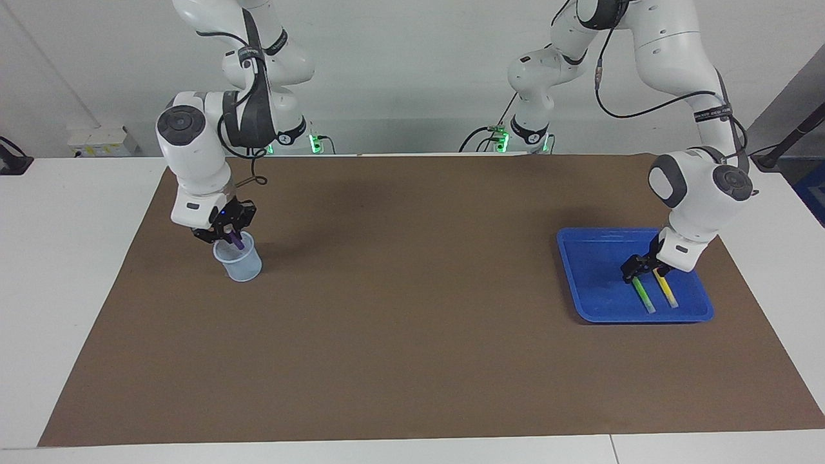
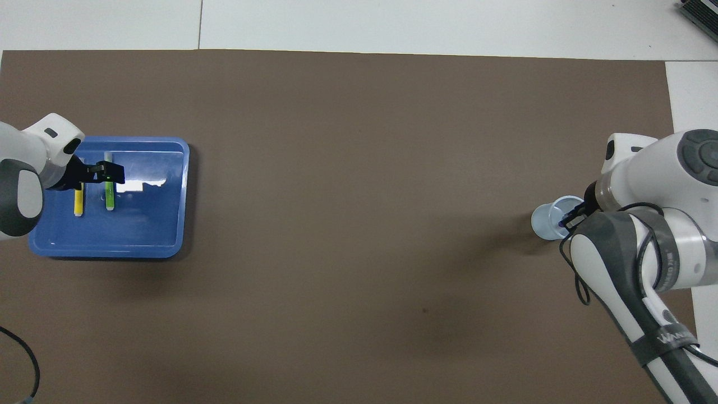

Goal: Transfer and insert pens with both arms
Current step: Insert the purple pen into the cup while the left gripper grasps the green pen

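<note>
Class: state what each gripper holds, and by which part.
Right gripper: purple pen, by its upper end, over the cup. Left gripper: nothing.

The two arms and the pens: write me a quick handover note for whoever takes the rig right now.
Right tool: shut on the purple pen, its lower end inside the clear cup at the right arm's end of the mat.
Left tool: open, down over the green pen in the blue tray; no grip yet.
Yellow pen lies beside the green one in the tray.
Done: purple pen almost inserted.
Left: release purple; transfer and insert green, then yellow.
</note>
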